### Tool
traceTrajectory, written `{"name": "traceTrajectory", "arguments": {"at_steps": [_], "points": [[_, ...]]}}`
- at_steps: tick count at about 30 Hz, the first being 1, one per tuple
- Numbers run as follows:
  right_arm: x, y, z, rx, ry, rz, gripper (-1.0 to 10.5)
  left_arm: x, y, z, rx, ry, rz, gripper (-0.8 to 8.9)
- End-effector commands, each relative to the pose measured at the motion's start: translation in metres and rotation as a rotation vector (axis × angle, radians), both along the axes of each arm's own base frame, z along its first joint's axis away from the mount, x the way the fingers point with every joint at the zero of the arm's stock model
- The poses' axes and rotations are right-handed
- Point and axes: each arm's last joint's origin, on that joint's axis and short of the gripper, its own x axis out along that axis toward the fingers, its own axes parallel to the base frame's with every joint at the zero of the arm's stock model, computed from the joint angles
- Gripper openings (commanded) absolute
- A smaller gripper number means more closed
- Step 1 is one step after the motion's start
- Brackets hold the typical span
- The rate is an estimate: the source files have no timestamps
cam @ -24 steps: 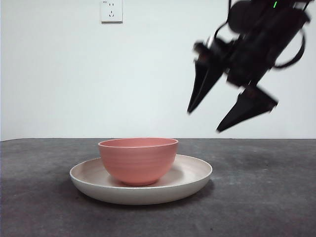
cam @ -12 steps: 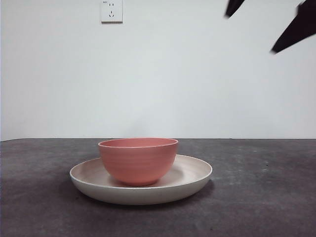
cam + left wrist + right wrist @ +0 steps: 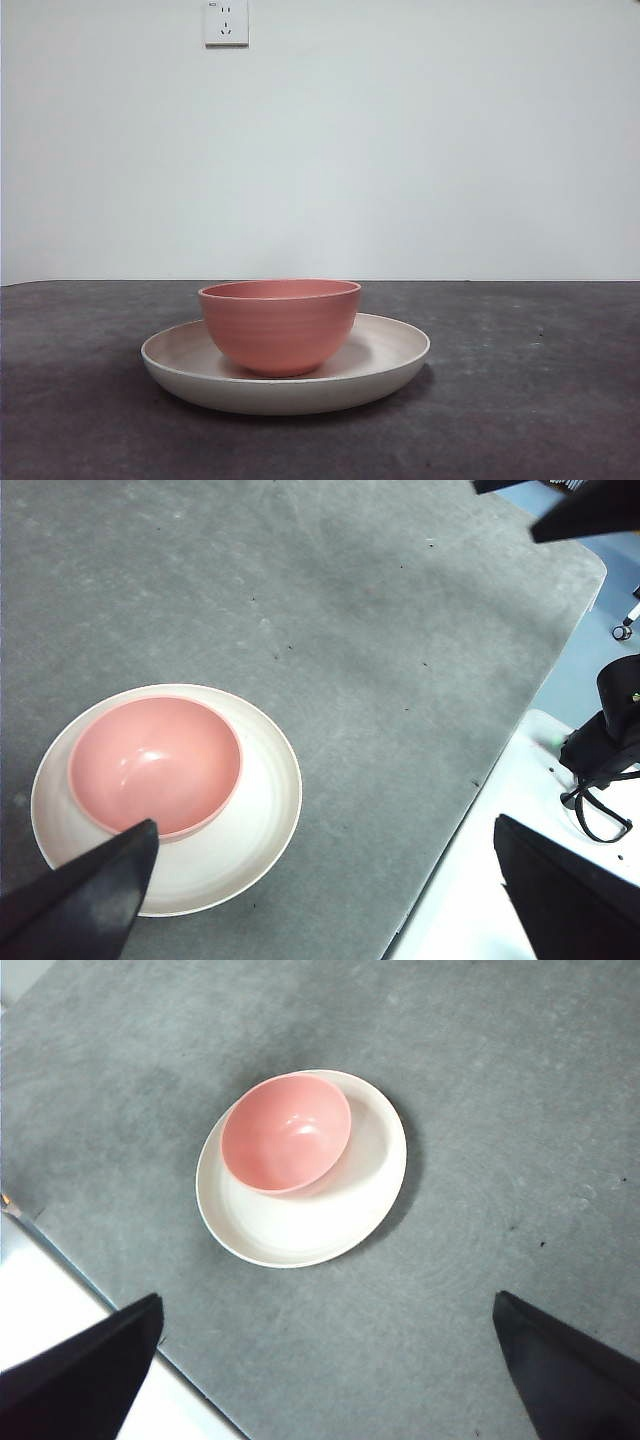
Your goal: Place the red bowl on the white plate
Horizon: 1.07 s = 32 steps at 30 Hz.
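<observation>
The red bowl (image 3: 280, 326) stands upright on the white plate (image 3: 390, 358), off-centre toward one side of it. Both also show from above in the left wrist view, bowl (image 3: 155, 762) on plate (image 3: 262, 810), and in the right wrist view, bowl (image 3: 286, 1132) on plate (image 3: 340, 1210). My left gripper (image 3: 330, 880) is open and empty, high above the table beside the plate. My right gripper (image 3: 325, 1360) is open and empty, high above the table, well clear of the bowl. Neither gripper shows in the front view.
A dark grey mat (image 3: 520, 380) covers the table. A wall socket (image 3: 225, 22) is on the white wall behind. The left wrist view shows the mat's edge, a white surface (image 3: 470, 880) beyond it with black cables (image 3: 600, 780), and the other arm's black tip (image 3: 585, 505).
The open gripper that hung at the upper right of the front view has risen out of that view. The bowl and plate have not moved.
</observation>
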Motion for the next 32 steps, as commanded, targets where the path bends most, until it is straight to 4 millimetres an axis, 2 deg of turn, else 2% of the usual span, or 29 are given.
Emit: {"name": "traceTrajectory", "arguments": {"at_steps": [1,7,9,11,12,15,32], "points": [[-0.0063,-0.0019,0.0023,0.002,-0.038,0.016,6.0,0.0,-0.001,0.0044,-0.017,-0.009,-0.006,5.62],[-0.0141,-0.0051,0.0053,0.015,-0.066,0.019,6.0,0.0,-0.001,0.0044,-0.017,-0.009,-0.006,5.47],[-0.014,-0.005,0.0053,0.016,-0.064,0.019,5.7,0.0,-0.001,0.0044,-0.015,-0.013,-0.008,4.62],[-0.0136,-0.0048,0.0051,0.016,-0.061,0.018,5.1,0.0,-0.001,0.0043,-0.014,-0.011,-0.008,3.17],[-0.0134,-0.0047,0.0049,0.016,-0.059,0.019,4.6,-0.0001,-0.001,0.0042,-0.014,-0.01,-0.008,2.58],[-0.0134,-0.0047,0.0049,0.015,-0.061,0.02,0.3,-0.0003,-0.0008,0.0038,-0.01,-0.006,-0.008,0.12],[-0.0137,-0.0049,0.0056,0.017,-0.067,0.019,0.2,-0.0001,-0.0009,0.0041,-0.013,-0.009,-0.008,0.15]]}}
